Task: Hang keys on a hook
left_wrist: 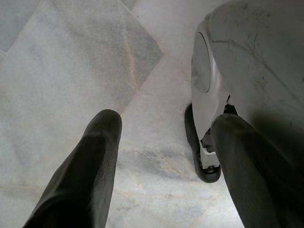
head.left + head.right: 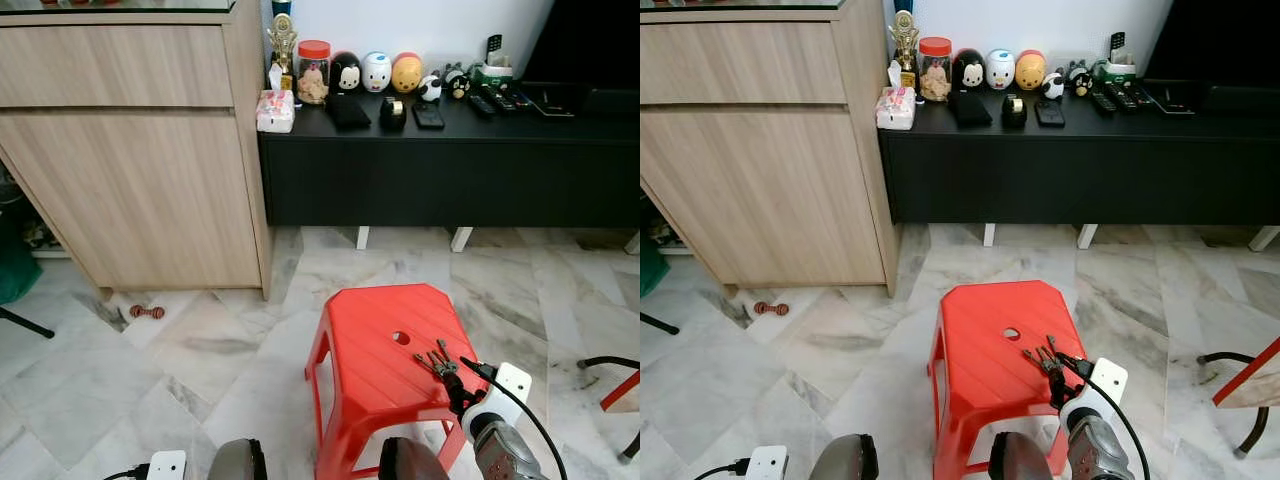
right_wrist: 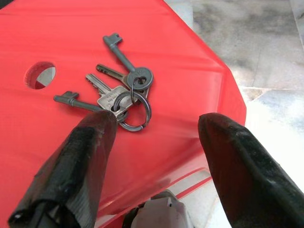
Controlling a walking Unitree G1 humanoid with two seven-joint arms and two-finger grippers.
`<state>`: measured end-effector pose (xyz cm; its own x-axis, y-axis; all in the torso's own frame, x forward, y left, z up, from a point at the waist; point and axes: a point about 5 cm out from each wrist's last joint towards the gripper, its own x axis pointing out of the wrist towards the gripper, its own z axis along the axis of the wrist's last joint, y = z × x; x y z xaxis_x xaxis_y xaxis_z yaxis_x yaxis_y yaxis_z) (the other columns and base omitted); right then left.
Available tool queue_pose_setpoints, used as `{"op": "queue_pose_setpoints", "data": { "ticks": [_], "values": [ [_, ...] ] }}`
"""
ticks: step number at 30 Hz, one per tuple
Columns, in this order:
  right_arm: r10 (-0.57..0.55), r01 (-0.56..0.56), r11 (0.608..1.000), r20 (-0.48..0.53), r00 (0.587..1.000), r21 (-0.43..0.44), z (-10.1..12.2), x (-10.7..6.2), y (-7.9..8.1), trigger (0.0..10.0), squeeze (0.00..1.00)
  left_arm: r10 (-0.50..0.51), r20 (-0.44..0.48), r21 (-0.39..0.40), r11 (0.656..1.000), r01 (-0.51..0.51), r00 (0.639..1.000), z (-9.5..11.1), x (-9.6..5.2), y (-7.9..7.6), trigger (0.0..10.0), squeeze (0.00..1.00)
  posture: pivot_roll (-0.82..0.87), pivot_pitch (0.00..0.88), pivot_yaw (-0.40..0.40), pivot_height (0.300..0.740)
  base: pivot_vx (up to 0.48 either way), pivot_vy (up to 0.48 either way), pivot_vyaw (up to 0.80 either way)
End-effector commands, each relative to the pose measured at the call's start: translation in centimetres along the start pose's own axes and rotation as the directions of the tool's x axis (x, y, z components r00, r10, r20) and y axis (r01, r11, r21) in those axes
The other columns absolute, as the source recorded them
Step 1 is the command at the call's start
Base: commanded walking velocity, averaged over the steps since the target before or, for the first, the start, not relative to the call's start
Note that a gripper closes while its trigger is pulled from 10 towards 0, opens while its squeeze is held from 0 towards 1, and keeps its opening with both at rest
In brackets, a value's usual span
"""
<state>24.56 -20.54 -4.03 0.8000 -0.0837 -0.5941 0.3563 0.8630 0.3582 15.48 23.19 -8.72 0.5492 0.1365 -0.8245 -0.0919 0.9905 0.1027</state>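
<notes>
On red stool (image 3: 57,42), near its right edge: keys (image 3: 118,92), with right gripper (image 3: 156,142) just short of them, fingers apart.
Looked light, hard, loose and slippery against glossy plastic; flat metal blades fanned from a thin ring, probably best pinched at ring or bunched heads. Left gripper (image 1: 166,156) low over marble floor (image 1: 71,61), fingers apart.

Right gripper (image 3: 156,128) is hovering with fingers spread wide at the stool's front right corner. Left gripper (image 1: 164,137) is hanging low, fingers likewise parted.
</notes>
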Motion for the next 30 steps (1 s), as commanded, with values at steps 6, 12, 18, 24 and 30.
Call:
{"op": "queue_pose_setpoints", "data": {
  "ticks": [6,12,18,24,30],
  "values": [
    [0.005,-0.005,1.000,-0.019,1.000,0.004,-0.2,-0.1,-0.3,10.0,0.00,-0.026,-0.011,0.043,0.999,0.026,1.000,-0.3,0.0,-0.7,10.0,0.00,0.06,0.041,-0.067,0.596,0.000,0.000,0.00],
    [-0.003,0.003,1.000,-0.007,1.000,0.012,0.3,0.0,-0.6,10.0,0.00,-0.024,-0.011,0.049,0.999,0.024,1.000,-0.3,0.0,-0.6,10.0,0.00,0.06,0.042,-0.064,0.596,0.000,0.000,0.00],
    [0.013,-0.013,1.000,0.004,1.000,-0.004,1.0,0.2,-0.2,10.0,0.00,-0.021,-0.010,0.056,0.998,0.022,1.000,-0.3,0.0,-0.6,10.0,0.00,0.06,0.042,-0.063,0.596,0.000,0.000,0.00],
    [0.025,-0.025,1.000,0.009,1.000,-0.010,1.2,0.4,0.1,10.0,0.00,-0.017,-0.011,0.060,0.998,0.017,1.000,-0.4,-0.1,-0.5,10.0,0.00,0.07,0.051,-0.060,0.596,0.000,0.000,0.00],
    [0.064,-0.064,0.998,0.012,0.998,-0.014,1.2,0.5,0.8,10.0,0.00,-0.011,-0.017,0.073,0.997,0.012,1.000,-1.1,-0.3,-0.2,10.0,0.00,0.07,0.077,-0.054,0.596,0.000,0.000,0.00]
  ]
}}
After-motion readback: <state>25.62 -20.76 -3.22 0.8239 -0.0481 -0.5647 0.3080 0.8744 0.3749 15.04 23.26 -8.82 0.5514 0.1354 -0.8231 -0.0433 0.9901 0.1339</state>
